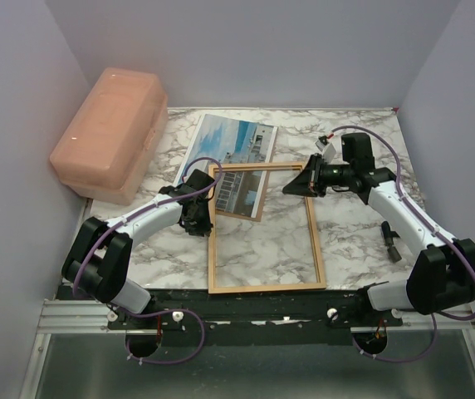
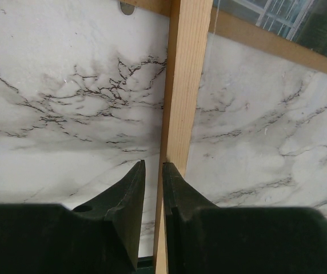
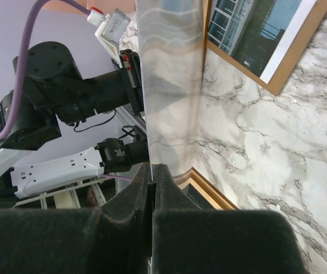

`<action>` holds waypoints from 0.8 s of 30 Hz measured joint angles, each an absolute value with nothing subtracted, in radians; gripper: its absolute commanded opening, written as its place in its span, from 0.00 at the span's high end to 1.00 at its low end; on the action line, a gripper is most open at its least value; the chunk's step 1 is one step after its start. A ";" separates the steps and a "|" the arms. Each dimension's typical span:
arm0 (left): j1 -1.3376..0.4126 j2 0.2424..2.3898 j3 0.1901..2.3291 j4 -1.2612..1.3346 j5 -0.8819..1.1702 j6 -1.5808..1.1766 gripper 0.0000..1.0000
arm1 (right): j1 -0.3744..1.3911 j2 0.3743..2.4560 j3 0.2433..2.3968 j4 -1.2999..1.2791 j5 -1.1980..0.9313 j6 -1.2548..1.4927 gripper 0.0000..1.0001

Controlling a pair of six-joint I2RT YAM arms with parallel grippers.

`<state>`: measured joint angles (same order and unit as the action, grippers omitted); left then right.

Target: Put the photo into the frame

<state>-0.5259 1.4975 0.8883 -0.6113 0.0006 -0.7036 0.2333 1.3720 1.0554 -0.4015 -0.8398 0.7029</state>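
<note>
The orange-brown frame (image 1: 315,241) lies flat on the marble table. The photo (image 1: 231,140), blue sky and a white building, lies at the back left; its near part (image 1: 242,194) reaches under the frame's far rail, with a brown board edge (image 1: 237,216) beneath. My left gripper (image 1: 199,213) sits at the frame's left rail (image 2: 183,85); its jaws stand a narrow gap apart, the right finger (image 2: 180,200) over the rail, marble showing in the gap. My right gripper (image 1: 297,184) is shut on a thin clear pane (image 3: 169,85) held on edge above the frame's far right corner.
A pink plastic box (image 1: 113,133) stands at the back left against the wall. A small dark object (image 1: 391,241) lies on the table right of the frame. Purple walls close in the back and both sides.
</note>
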 measured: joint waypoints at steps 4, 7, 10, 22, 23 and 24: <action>-0.526 1.497 0.888 -0.611 0.001 -0.704 0.80 | 0.231 1.370 1.028 -0.390 -0.835 0.708 1.00; -0.526 1.497 0.888 -0.611 0.001 -0.704 0.80 | 0.226 1.369 1.020 -0.389 -0.832 0.712 1.00; -0.526 1.497 0.888 -0.611 0.001 -0.704 0.80 | 0.225 1.365 1.018 -0.389 -0.827 0.719 1.00; -0.526 1.497 0.888 -0.611 0.001 -0.704 0.80 | 0.225 1.320 0.971 -0.342 -0.807 0.762 0.99; -0.526 1.497 0.888 -0.611 0.001 -0.704 0.80 | 0.225 1.319 0.968 -0.338 -0.806 0.764 0.99; -0.526 1.497 0.888 -0.611 0.001 -0.704 0.80 | 0.225 1.318 0.967 -0.334 -0.806 0.767 0.99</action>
